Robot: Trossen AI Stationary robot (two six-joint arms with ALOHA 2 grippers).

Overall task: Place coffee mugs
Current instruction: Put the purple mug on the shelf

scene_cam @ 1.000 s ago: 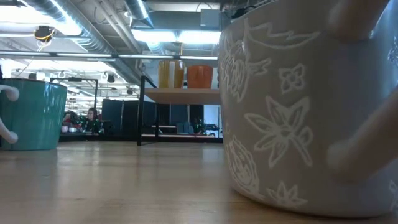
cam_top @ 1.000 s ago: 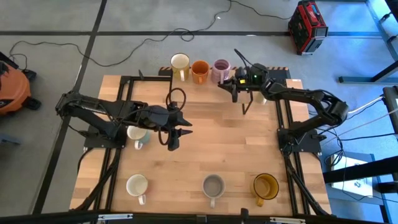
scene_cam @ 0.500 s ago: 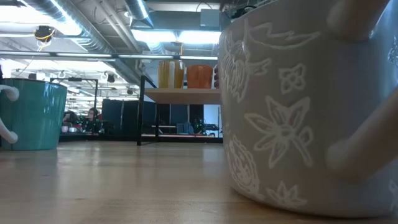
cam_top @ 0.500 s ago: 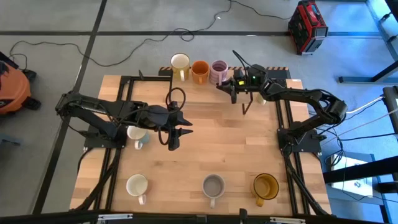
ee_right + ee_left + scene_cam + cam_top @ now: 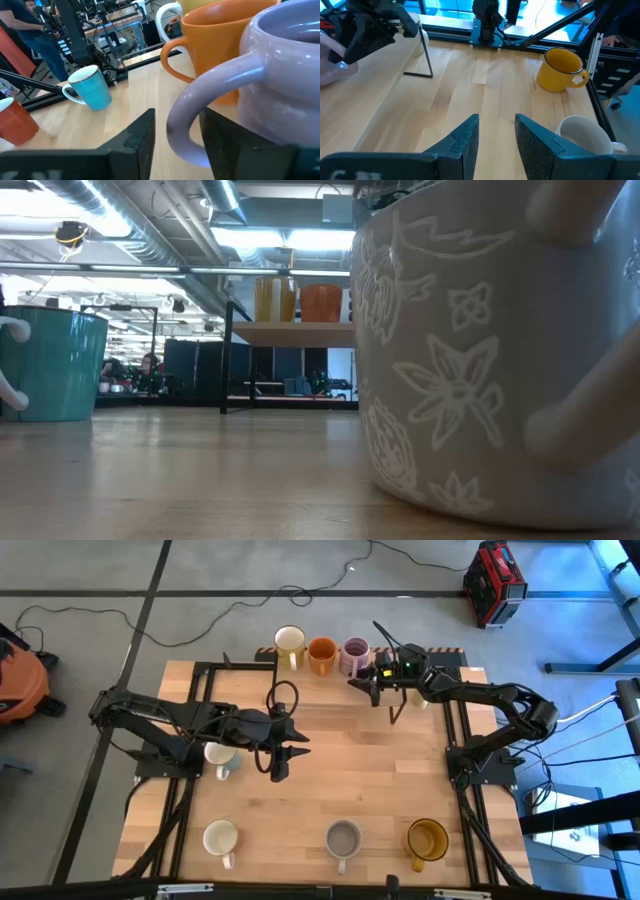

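On a shelf at the table's far edge stand a cream mug (image 5: 289, 640), an orange mug (image 5: 321, 654) and a lilac mug (image 5: 355, 652) in a row. My right gripper (image 5: 372, 678) is open at the lilac mug (image 5: 280, 75), with its fingers on either side of the handle. My left gripper (image 5: 278, 758) hangs open over the table's middle, touching nothing. A teal mug (image 5: 221, 756) sits beside the left arm. A red mug (image 5: 220, 838), a grey mug (image 5: 343, 838) and an amber mug (image 5: 427, 839) stand along the near edge. My right gripper has its fingers either side of the lilac mug's handle (image 5: 186, 120), coming level from the table's right. One finger (image 5: 225, 140) lies close behind the handle; whether it touches, I cannot tell. The mug stands upright on the shelf beside the orange mug (image 5: 220, 45).
The grey mug (image 5: 480, 350), with raised flowers, fills the low view's right side. Another pale mug (image 5: 417, 35) sits behind the right arm. Black frame rails run along both table sides. A person (image 5: 30, 35) stands beyond the table. Bare wood lies around the left gripper (image 5: 495, 135).
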